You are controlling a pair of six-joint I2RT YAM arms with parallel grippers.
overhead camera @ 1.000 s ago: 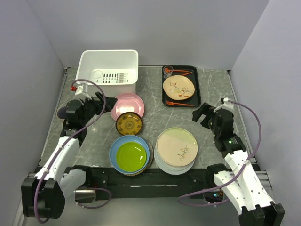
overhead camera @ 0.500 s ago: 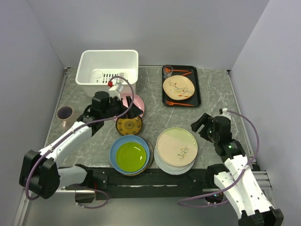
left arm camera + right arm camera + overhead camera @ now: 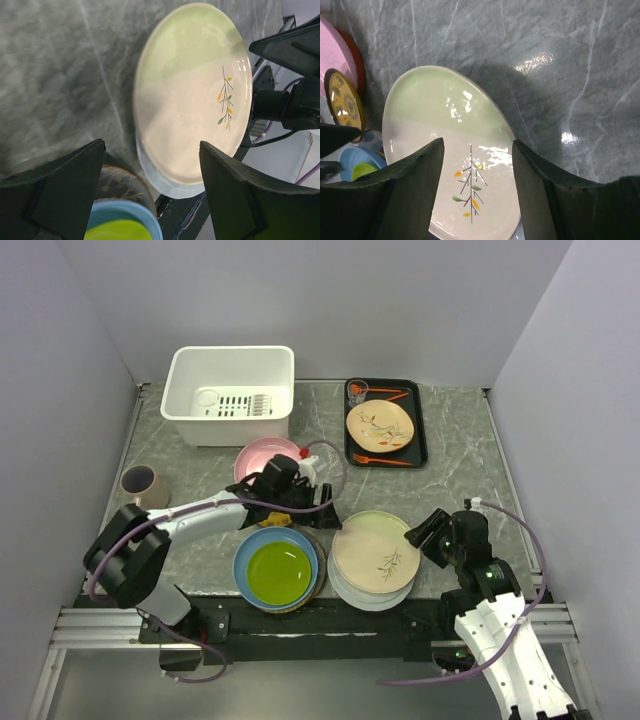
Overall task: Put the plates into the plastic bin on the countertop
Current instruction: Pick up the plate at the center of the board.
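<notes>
A cream-and-green plate with a sprig point(image 3: 375, 550) tops a white plate stack point(image 3: 165, 184) at the front right. A lime green plate point(image 3: 278, 572) lies in a blue plate point(image 3: 250, 545) at the front middle. A pink plate point(image 3: 262, 454) lies behind them, below the white plastic bin point(image 3: 182, 375). My left gripper point(image 3: 318, 498) hovers open between the stacks, its arm covering most of the gold-patterned plate point(image 3: 345, 105). My right gripper point(image 3: 420, 532) stands open at the sprig plate's right edge. In the right wrist view the right gripper point(image 3: 477, 192) frames the sprig.
A black tray point(image 3: 418, 430) with a peach flower plate point(image 3: 380, 424) and orange cutlery sits at the back right. A cup point(image 3: 140, 483) stands at the left on the grey countertop point(image 3: 460, 450). Walls enclose three sides.
My left arm has swung from the left side across the pink and gold plates toward the middle. The right gripper has come down toward the sprig plate. Both jaws have narrowed a little.
</notes>
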